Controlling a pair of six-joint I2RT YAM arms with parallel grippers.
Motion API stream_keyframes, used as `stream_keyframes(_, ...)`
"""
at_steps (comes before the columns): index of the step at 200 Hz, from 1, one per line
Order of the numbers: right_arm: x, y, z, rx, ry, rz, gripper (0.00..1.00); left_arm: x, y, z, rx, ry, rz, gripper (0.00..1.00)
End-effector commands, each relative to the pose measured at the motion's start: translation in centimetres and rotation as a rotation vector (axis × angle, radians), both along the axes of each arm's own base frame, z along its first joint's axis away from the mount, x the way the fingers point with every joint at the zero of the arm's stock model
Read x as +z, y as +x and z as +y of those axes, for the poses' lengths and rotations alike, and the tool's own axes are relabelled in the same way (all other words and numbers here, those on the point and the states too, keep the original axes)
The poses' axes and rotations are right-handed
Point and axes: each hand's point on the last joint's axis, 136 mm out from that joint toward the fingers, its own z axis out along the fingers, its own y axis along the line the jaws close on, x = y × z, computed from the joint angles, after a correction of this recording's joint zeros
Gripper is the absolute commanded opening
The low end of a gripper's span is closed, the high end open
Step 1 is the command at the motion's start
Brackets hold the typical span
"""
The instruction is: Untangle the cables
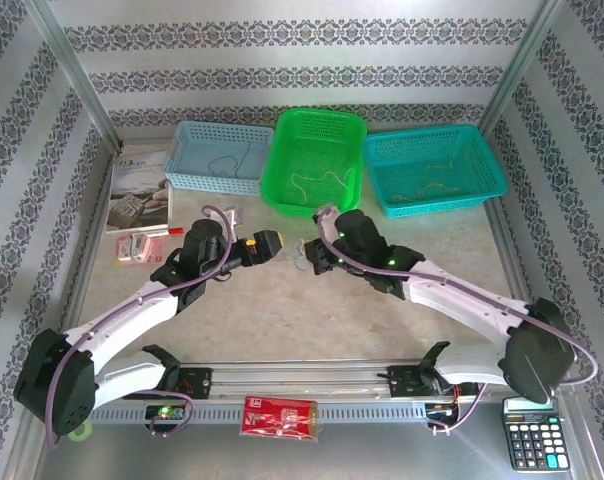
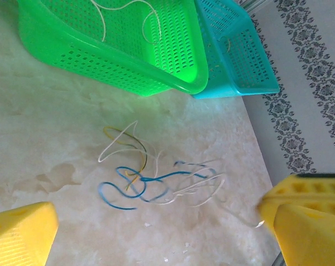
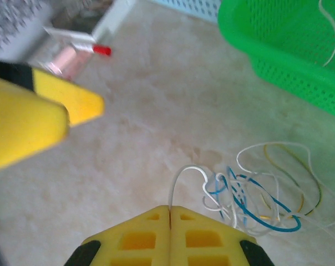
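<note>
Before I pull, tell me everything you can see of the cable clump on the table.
The cable clump is a loose tangle of very thin, curly strands: blue, white and yellow-green, crossing one another. It lies flat on the pale table, near the green basket but apart from it. One white strand loops up to the right gripper, whose jaws are shut, apparently pinching it.
</note>
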Motion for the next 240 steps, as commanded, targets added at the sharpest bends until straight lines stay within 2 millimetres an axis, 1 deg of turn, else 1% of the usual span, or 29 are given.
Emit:
stream_keyframes(1,3.3,-0.7,0.0,0.015,0.168,0.028,0.00,0.9,0.0,0.3,0.004,-0.025,-0.027,1.00)
stream_keyframes(41,7.7,-1.1,-0.7,0.032,0.317,0.018,0.00,1.1,-0.1,0.1,-0.012,-0.031,-0.033,1.00)
stream_keyframes(70,9.5,-1.7,-0.5,0.065,0.405,0.020,0.00,1.9,-0.5,-0.6,-0.066,-0.051,-0.056,1.00)
stream_keyframes(109,9.1,-1.8,-0.3,0.069,0.416,0.039,0.00,3.2,-0.9,-1.7,-0.132,-0.103,-0.096,1.00)
stream_keyframes(147,8.5,-1.8,0.1,0.081,0.427,0.066,0.00,4.5,-1.0,-2.3,-0.165,-0.144,-0.138,0.89)
stream_keyframes(170,8.1,-1.9,0.3,0.090,0.429,0.083,0.00,4.7,-1.1,-2.6,-0.184,-0.134,-0.151,0.82)
stream_keyframes(184,8.0,-1.9,0.4,0.094,0.430,0.087,0.00,4.4,-1.0,-2.6,-0.187,-0.100,-0.157,0.79)
stream_keyframes(208,7.9,-1.9,0.6,0.100,0.431,0.094,0.00,4.1,-1.2,-2.9,-0.197,-0.030,-0.184,0.79)
stream_keyframes(240,8.0,-1.9,0.8,0.107,0.440,0.104,0.00,4.4,-1.4,-3.8,-0.217,0.009,-0.227,0.78)
